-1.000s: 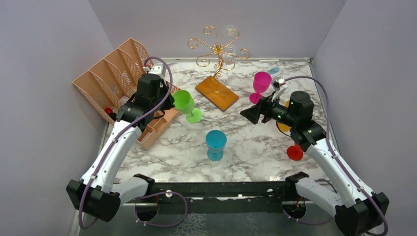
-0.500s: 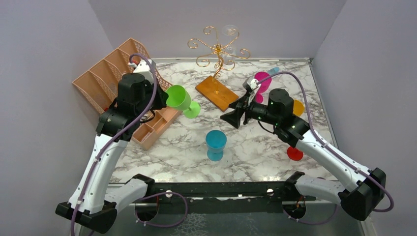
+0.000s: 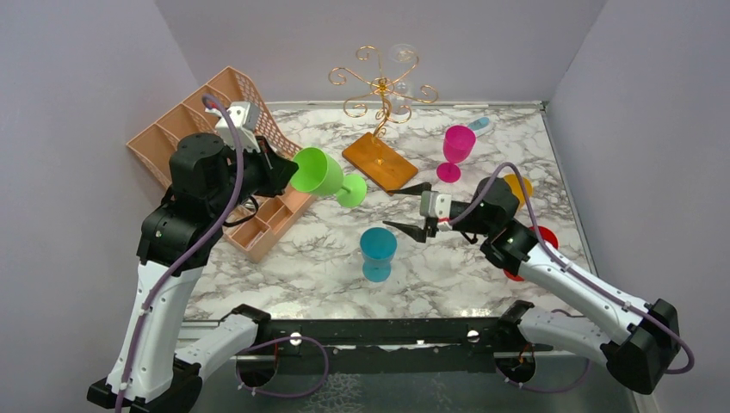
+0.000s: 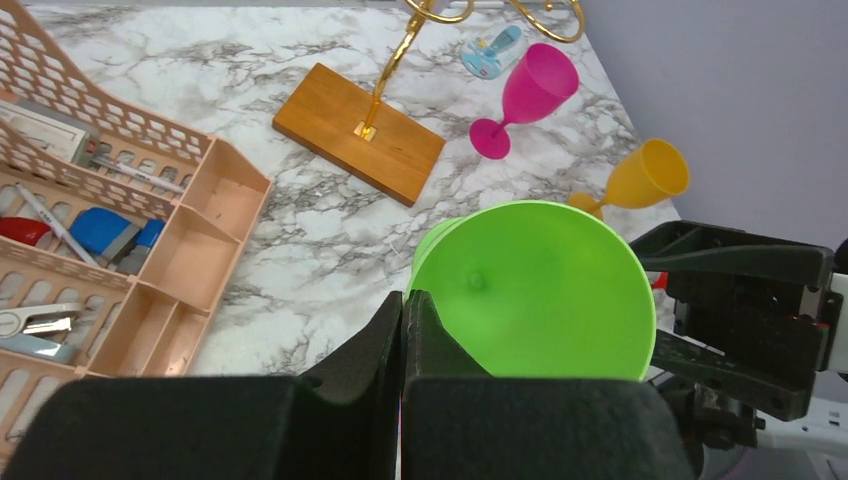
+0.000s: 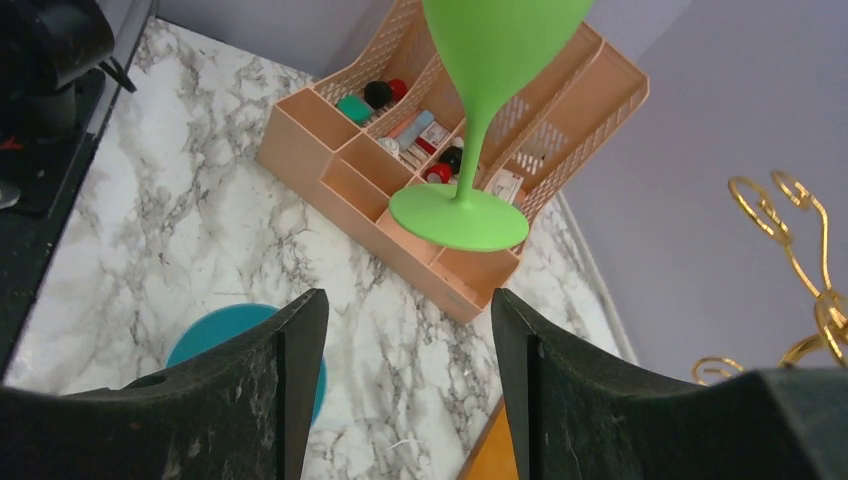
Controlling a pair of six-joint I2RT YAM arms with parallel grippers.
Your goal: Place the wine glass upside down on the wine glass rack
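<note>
Above the bench (image 3: pixel 301 275), between the arms, we find the green wine glass (image 3: pixel 320 172) held clear of the surface, tilted with its mouth above its foot; its mouth faces the left end effector (image 3: pixel 287 172), which is clamped tight on the rim; its foot points at the right end effector (image 3: pixel 408 208), near but apart, jaws spread with nothing between them. We judge the right arm better placed to take the stem; the wine glass rack (image 3: pixel 379 86) stands beyond, at the far side. The glass looks like opaque bright green plastic, with a tulip bowl, slim stem and flat round foot.
</note>
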